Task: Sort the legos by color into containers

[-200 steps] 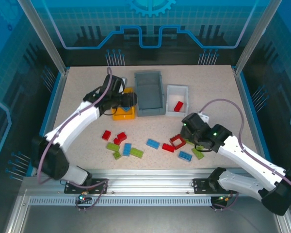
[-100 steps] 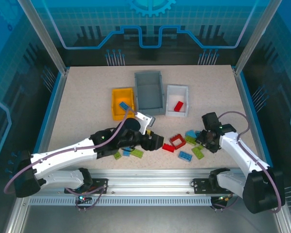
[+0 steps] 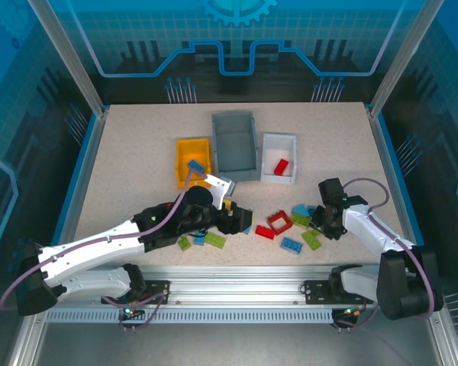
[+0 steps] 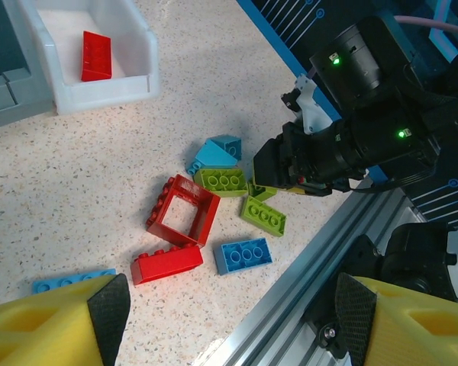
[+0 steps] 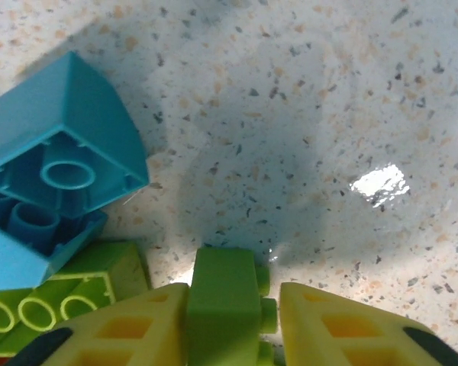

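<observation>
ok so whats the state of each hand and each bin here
left hand, open, holding nothing
right hand, shut on a green brick
yellow bin, one blue brick inside
grey bin, empty
white bin, one red brick inside
</observation>
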